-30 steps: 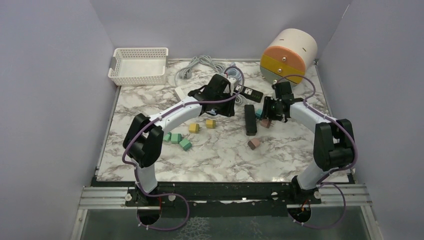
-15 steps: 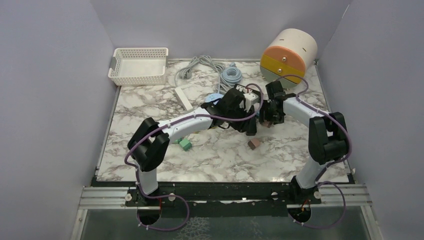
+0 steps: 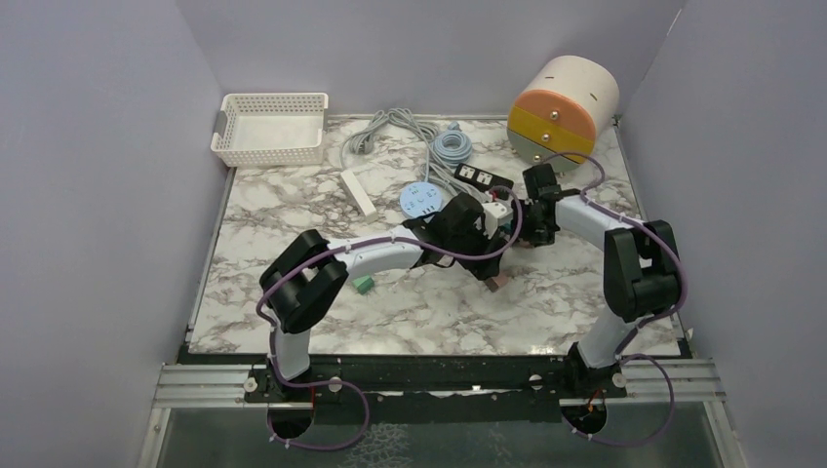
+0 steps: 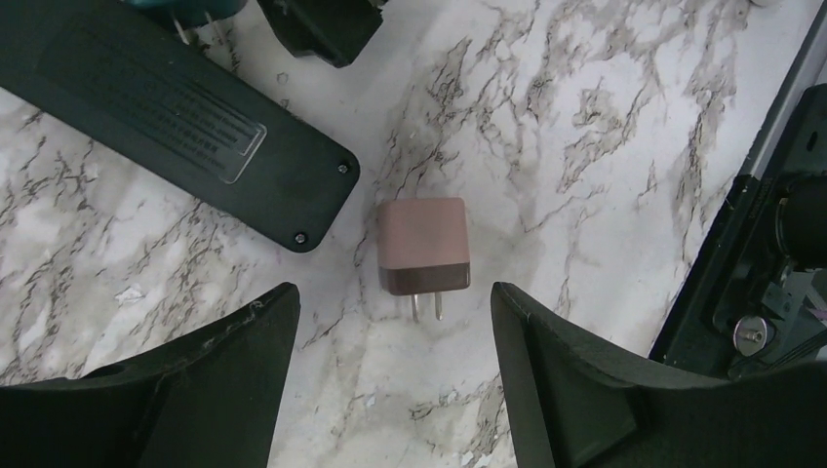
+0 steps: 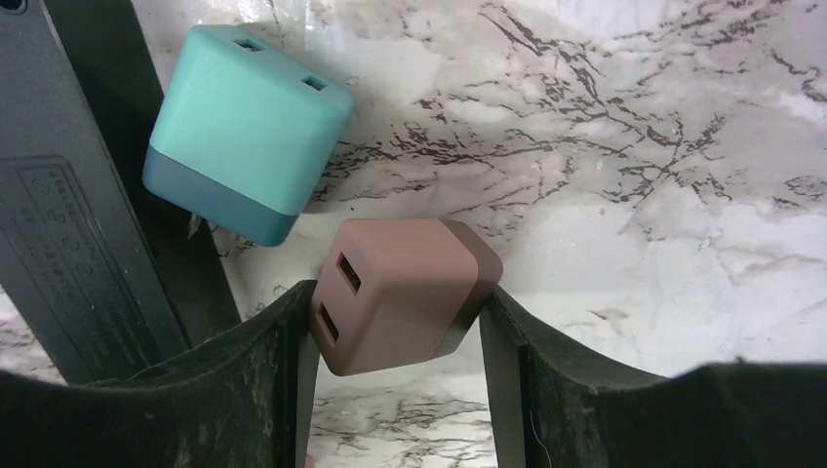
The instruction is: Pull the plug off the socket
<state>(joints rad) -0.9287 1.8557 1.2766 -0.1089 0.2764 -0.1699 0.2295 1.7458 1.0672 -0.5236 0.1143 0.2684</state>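
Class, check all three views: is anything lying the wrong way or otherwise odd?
The power strip lies upside down: screws and label up, sockets hidden. A brown plug lies loose beside it, prongs bare. A second brown plug is in the right gripper.

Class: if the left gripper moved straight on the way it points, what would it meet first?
Probably the loose pink-brown plug, lying prongs-out on the marble table and centred between the fingers of the open left gripper. Depth is hard to judge.
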